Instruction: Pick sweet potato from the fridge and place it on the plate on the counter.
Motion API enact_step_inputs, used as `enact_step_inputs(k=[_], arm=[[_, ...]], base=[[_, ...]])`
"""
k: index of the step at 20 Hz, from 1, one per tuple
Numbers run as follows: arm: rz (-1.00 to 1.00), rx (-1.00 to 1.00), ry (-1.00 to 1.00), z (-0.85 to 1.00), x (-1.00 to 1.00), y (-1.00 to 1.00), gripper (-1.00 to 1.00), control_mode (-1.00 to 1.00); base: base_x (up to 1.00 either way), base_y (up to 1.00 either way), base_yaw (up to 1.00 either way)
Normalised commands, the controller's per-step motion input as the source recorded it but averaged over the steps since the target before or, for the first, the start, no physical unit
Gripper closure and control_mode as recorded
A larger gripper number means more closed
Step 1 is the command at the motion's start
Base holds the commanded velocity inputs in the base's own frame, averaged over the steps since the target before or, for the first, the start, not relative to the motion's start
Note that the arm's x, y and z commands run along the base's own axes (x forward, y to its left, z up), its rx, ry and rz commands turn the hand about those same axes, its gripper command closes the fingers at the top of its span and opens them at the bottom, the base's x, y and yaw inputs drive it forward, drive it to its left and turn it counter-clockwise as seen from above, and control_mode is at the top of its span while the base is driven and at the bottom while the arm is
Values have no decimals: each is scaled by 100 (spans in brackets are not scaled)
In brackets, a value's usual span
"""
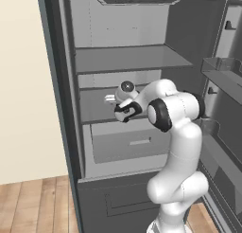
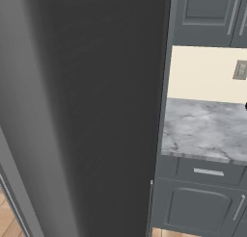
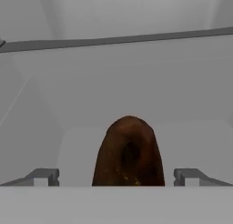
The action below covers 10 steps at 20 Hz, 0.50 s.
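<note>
The arm reaches into the open fridge [image 1: 123, 61] at middle-shelf height, because the potato [image 3: 129, 152] lies there on the pale shelf floor. In the hand view the hand [image 3: 116, 176] is spread wide, one fingertip [image 3: 42, 176] on each side of the potato with clear gaps — it holds nothing yet. The potato sits centred between the fingers, end-on to the camera, so a straight close should catch its flanks; that looks like the reason for this lined-up approach. From the left base view the hand [image 1: 111, 99] is deep over the shelf, above the drawer [image 1: 127, 144]. The bench [image 2: 205, 130] lies to the right of the fridge wall — the potato's destination, though I see no plate on the visible part.
</note>
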Motion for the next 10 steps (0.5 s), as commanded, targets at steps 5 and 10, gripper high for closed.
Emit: enact_step_inputs(k=[5, 10], arm=[[0, 0, 0, -17, 12, 0, -100, -100], [0, 0, 0, -20, 10, 0, -100, -100]], base=[[0, 0, 0], [0, 0, 0]])
